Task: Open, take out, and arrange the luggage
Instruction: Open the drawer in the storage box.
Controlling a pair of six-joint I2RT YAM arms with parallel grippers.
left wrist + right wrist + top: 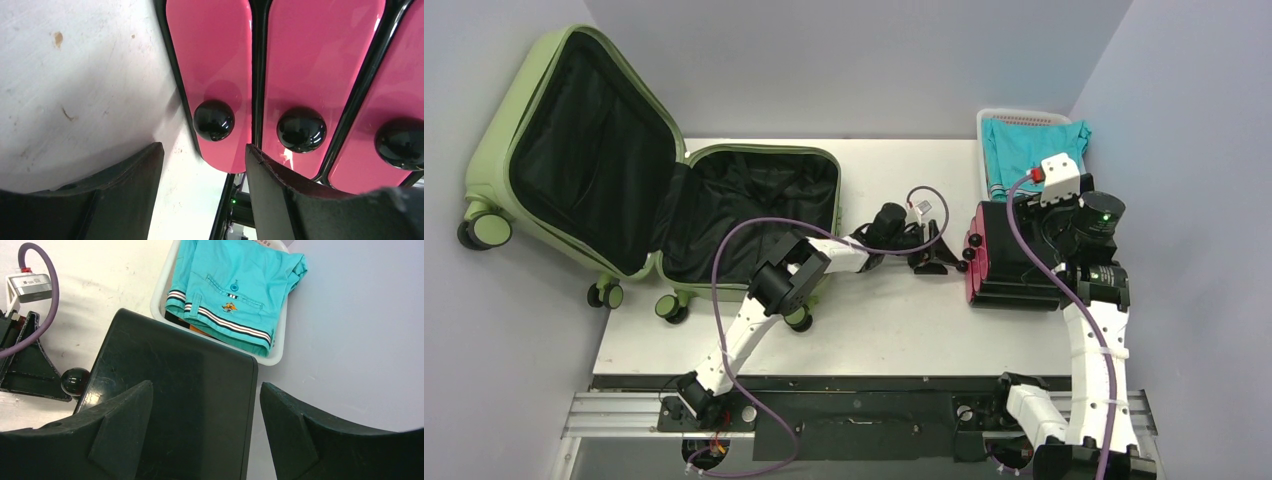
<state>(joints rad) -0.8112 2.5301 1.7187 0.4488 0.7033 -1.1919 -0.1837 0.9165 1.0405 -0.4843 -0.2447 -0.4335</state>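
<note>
Currently the luggage (614, 165) lies well apart from the left gripper (929, 258), to its left and behind its wrist. It is open: one shell lies flat on the table (874, 330) and the other is propped against the left wall, with the wheels toward the arm bases. Its long axis is therefore judged to run away from the bases. The left arm is the nearer one. The left gripper points away from the luggage at the small black case (1014, 265), which sits just ahead of it with its pink side (215, 55) and black ball knobs (214, 120) facing the fingers (130, 185). The jaws stand partly apart and hold nothing; bare table and the end of one pink panel show in the gap. The right gripper (206, 387) sits over the small case's black top with its jaws wide apart. No grip is visible, and whether it touches the case cannot be told. Beyond the right gripper is a white basket (164, 290) holding teal clothing (235, 290). Opening a drawer of the small case is judged the step in hand — its pink side faces the left gripper squarely.
</note>
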